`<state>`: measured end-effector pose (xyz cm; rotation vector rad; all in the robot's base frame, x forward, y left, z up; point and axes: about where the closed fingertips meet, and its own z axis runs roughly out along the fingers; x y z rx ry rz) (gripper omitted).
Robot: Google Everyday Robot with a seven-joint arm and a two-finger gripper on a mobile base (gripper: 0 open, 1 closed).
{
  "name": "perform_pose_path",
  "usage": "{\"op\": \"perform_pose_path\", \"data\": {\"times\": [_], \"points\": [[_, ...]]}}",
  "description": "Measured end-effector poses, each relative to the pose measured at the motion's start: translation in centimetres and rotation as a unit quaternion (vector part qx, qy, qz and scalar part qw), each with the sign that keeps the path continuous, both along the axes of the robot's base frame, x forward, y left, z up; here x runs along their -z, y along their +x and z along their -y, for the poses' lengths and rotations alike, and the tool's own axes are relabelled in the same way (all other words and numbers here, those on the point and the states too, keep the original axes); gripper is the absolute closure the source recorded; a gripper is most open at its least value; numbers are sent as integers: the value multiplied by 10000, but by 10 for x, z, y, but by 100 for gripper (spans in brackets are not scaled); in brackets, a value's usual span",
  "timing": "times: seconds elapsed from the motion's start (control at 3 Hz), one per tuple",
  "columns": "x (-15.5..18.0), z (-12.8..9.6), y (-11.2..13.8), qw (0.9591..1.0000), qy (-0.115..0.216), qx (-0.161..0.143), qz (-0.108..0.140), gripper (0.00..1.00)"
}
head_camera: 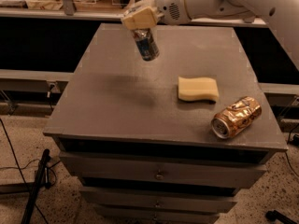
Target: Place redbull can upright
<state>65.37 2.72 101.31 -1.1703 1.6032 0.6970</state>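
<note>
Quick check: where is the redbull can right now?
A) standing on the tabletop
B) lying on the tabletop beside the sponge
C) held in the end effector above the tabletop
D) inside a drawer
C: the end effector grips the redbull can by its upper end, and the can hangs clear of the tabletop.
</note>
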Motion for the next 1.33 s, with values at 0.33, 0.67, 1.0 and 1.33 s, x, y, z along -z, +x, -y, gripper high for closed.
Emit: {"op": "perform_pose_path", "data": {"times": [0.33, 0.67, 1.0, 1.33], "points": [[-14, 1, -6, 9961, 736, -478, -92, 100], [-32, -12, -12, 9943, 747, -733, -181, 100], [-24, -30, -6, 9940, 660, -739, -471, 100], [-13, -18, -13, 9885, 1198, -835, -400, 100]]}}
